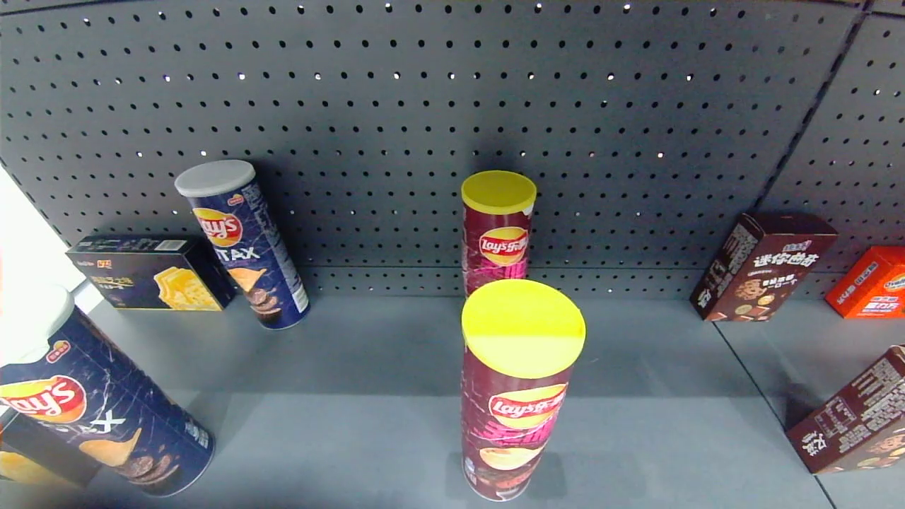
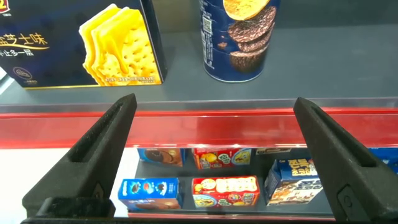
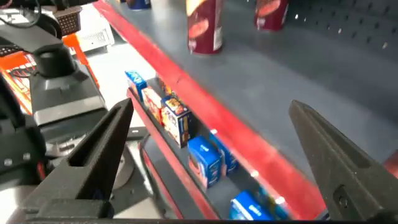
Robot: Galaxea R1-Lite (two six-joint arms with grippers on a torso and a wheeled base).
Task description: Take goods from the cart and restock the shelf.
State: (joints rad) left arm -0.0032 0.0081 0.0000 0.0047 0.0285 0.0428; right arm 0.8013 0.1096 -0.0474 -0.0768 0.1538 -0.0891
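Observation:
Two maroon chip cans with yellow lids stand on the grey shelf (image 1: 368, 410), one at the front (image 1: 518, 396) and one behind it (image 1: 497, 230) by the pegboard. A navy chip can (image 1: 244, 244) stands at the back left and another (image 1: 85, 410) at the front left. My left gripper (image 2: 214, 104) is open and holds nothing, just before the red shelf edge (image 2: 205, 121), facing a navy cracker box (image 2: 87, 43) and a navy can (image 2: 239, 37). My right gripper (image 3: 211, 107) is open and holds nothing, off the shelf front, with the maroon cans (image 3: 204, 25) beyond it.
Brown cookie boxes (image 1: 760, 268) (image 1: 859, 417) and an orange box (image 1: 871, 283) stand at the shelf's right. A navy cracker box (image 1: 152, 272) sits at the back left. The lower shelf holds small snack boxes (image 2: 224, 190) (image 3: 205, 158). Orange goods (image 3: 18, 68) lie off to the side.

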